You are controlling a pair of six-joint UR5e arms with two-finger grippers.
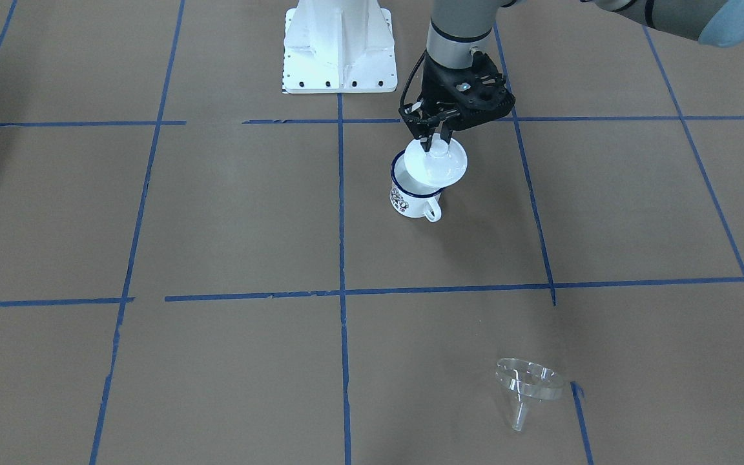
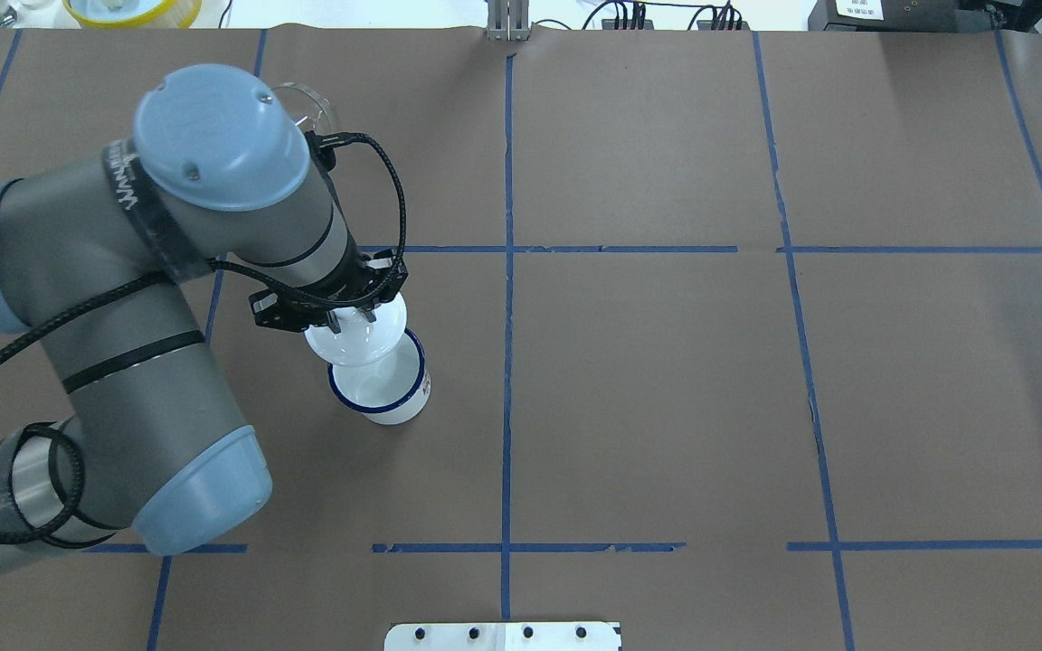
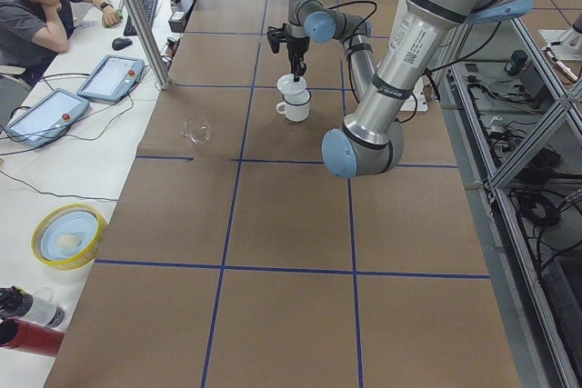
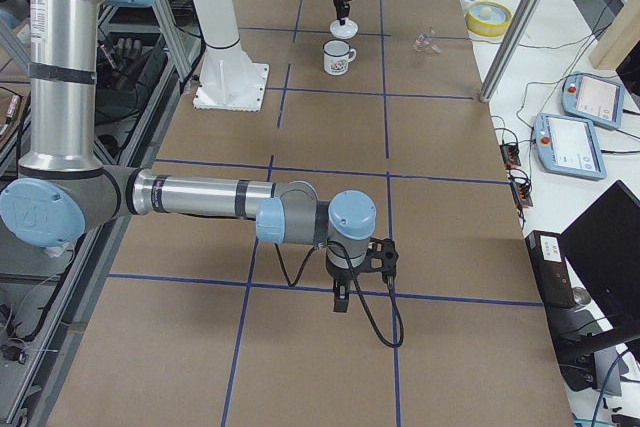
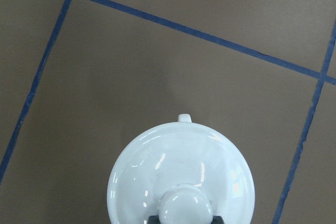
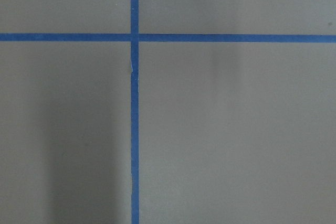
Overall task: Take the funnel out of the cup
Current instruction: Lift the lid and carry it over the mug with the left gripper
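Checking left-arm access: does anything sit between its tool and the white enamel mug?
Yes: the left tool grips a white round lid by its knob above the white enamel mug. The clear plastic funnel lies apart on the table.

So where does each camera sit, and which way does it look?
Front-facing: across table, facing robot; left arm holds white round knobbed lid above white blue-rimmed enamel mug.
Overhead: behind robot, looking down; left arm shows.
Exterior left: table's left end; left arm near.
Exterior right: opposite end; right arm near.
Left wrist: down onto the lid.
Right wrist: down at brown paper; no arm shows.
Both side views show the clear plastic funnel.
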